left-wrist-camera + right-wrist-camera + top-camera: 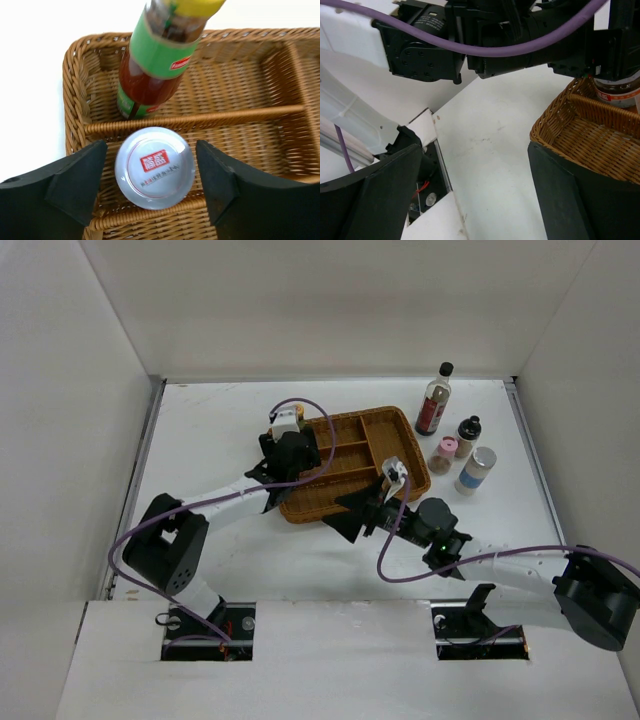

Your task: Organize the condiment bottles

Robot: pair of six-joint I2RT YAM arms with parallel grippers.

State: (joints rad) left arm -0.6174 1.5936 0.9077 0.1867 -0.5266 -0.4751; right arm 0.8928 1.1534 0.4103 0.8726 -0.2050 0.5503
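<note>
My left gripper (290, 465) hangs over the left end of the wicker tray (405, 430). In the left wrist view it (151, 150) is open, with the white-lidded jar (155, 167) upright between the fingers and a gap on each side. The green-red bottle (160, 60) stands in the adjoining compartment. My right gripper (352, 512) is open and empty over the table at the tray's near corner (560, 112). The tall dark-sauce bottle (434, 398), small black-capped bottle (467, 436), pink-lidded shaker (443, 455) and blue-label shaker (477, 470) stand on the table right of the tray.
The tray has wicker dividers (200, 120) between its compartments. White walls close in the table on three sides. The left arm (470, 35) crosses above the right gripper's view. A slot in the near board (425, 185) lies left of the right gripper.
</note>
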